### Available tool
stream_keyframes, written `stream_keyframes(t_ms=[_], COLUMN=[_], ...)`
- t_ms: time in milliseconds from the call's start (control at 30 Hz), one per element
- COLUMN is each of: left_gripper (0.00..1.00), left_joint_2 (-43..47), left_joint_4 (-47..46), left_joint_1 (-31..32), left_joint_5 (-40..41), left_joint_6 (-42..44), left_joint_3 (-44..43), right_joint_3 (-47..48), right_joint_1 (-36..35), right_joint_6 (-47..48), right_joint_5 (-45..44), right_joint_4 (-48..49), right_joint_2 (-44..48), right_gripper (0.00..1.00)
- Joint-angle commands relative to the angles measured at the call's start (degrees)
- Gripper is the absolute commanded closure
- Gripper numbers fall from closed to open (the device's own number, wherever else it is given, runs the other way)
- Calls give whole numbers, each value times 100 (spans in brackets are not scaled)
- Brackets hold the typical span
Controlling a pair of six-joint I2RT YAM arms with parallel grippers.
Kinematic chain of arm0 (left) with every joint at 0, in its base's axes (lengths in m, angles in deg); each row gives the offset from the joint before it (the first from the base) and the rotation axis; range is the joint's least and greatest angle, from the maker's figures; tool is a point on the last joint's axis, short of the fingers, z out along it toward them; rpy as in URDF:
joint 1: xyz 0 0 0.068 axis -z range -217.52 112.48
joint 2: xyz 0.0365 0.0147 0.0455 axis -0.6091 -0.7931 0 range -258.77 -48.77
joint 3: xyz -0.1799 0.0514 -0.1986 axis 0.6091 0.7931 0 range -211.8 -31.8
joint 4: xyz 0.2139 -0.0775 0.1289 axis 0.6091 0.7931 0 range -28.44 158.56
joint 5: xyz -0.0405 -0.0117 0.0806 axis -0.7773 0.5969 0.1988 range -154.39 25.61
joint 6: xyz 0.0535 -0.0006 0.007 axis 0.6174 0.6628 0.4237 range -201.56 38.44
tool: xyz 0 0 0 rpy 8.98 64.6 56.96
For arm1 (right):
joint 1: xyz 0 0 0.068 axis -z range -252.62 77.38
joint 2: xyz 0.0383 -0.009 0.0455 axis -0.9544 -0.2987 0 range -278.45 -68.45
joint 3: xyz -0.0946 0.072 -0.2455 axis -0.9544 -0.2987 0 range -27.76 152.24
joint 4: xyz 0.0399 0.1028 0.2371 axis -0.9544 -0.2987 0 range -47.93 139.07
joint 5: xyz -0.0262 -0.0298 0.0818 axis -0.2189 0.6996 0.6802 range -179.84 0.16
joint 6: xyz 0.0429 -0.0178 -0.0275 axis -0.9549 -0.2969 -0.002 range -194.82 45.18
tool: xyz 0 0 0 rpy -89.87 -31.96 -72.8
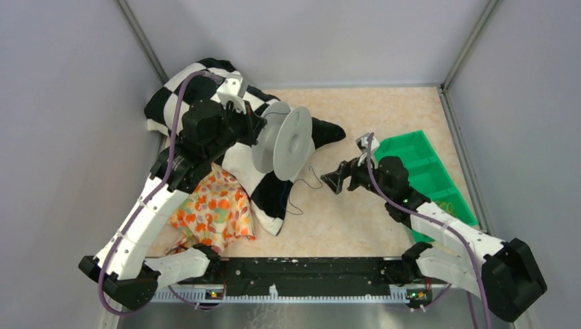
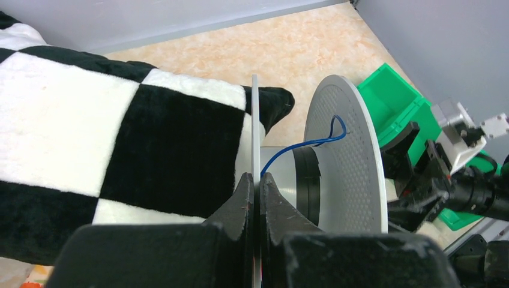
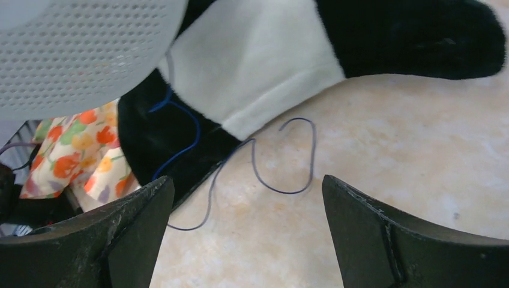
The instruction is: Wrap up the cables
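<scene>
A white spool (image 1: 284, 140) is held up on edge over a black-and-white checkered cloth (image 1: 270, 192). My left gripper (image 1: 256, 128) is shut on the spool's thin left flange (image 2: 256, 132), one finger on each side. The thin dark blue cable (image 2: 303, 144) runs from the spool's hub, hangs down over the cloth and lies in loose loops on the table (image 1: 301, 186). In the right wrist view the cable's loops (image 3: 282, 180) lie on the table just ahead of my right gripper (image 3: 246, 180), which is open, empty and well above the table (image 1: 336, 179).
A green divided bin (image 1: 425, 171) stands at the right, with yellow rubber bands (image 1: 449, 204) in its near compartment. A floral orange cloth (image 1: 216, 209) lies at the near left beside the checkered cloth. Grey walls close in the table on three sides.
</scene>
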Motion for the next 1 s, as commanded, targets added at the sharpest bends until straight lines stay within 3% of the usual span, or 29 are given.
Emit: stream_keyframes(t_ms=[0,200,633,833,900,967], left_gripper=[100,100,100,100,100,100], left_joint_2=[178,69,-4,38,27,-20], left_joint_4=[-630,-365,-459,-487,-463,-394], left_joint_1=[-2,-10,-15,-11,-15,-11], left_joint_5=[281,868,535,577,596,648], left_joint_6=[-201,30,-327,-275,-243,-210], left_joint_3=[-343,-848,-1380,-1283,-1315,-1388], right_joint_3=[127,148,541,610,584,678], right_joint_1=[-587,-1218,-2328,-2426,-2426,-2428], right_joint_6=[-60,-515,-321,-531,-647,-684], right_joint_5=[-37,-86,-461,-658,-629,-457], right_joint_4=[469,1207,2040,2736,3153,3263], right_joint_2=[-275,-1044,-2259,-2913,-3138,-3373], right_gripper=[7,8,9,10,16,33])
